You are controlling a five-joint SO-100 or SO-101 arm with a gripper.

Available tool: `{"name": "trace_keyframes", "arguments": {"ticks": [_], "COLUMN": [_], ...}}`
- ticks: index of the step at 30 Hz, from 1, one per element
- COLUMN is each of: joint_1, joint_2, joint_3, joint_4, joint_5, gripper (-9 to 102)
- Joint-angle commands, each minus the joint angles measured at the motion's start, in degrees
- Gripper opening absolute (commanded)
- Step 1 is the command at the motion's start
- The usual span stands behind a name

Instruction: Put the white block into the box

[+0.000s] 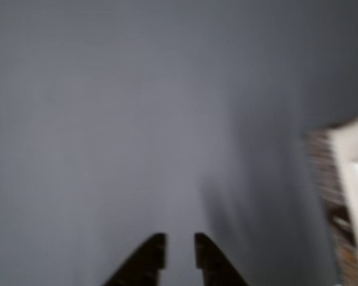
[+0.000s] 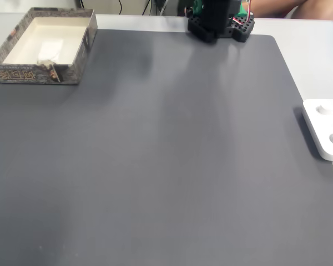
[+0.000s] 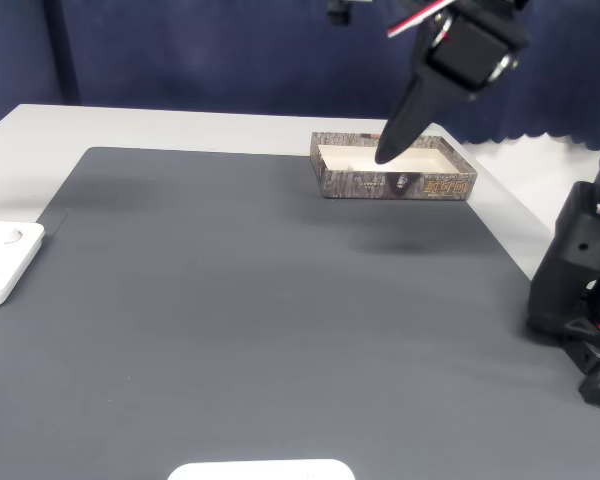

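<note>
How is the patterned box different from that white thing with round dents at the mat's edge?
The box is a brown, patterned tray with tall walls and a cream inside; the white panel is plain, glossy and flat with shallow round dents. The box holds a small white block; the white panel holds nothing. In a fixed view the box sits at the mat's far left corner, the panel off its right edge. Both are rectangular.

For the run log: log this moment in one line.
gripper: slightly open, empty, raised | matte white block: inside brown cream-rimmed box | grey mat
</note>
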Motion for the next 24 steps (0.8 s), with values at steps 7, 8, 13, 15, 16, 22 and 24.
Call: {"name": "trace_keyframes", "arguments": {"ticks": [7,8,13,15,16,22,24], "joint_1": [-19.2,-21.0,-28.7,-30.2,-30.9,-31.6,-31.2], "joint_2": [5.4,6.1,10.9,13.7,15.4,27.0,30.1], "joint_3": [5.6,6.7,14.0,17.3,19.1,28.7,31.1], "joint_4": [-4.7,-5.3,-6.6,-6.6,-6.6,-6.9,-6.9], "joint_5": [-6.9,-7.5,-8.1,-8.1,-8.2,-9.9,-10.0], "gripper": [-2,-2,-2,-2,-2,-2,-2]}}
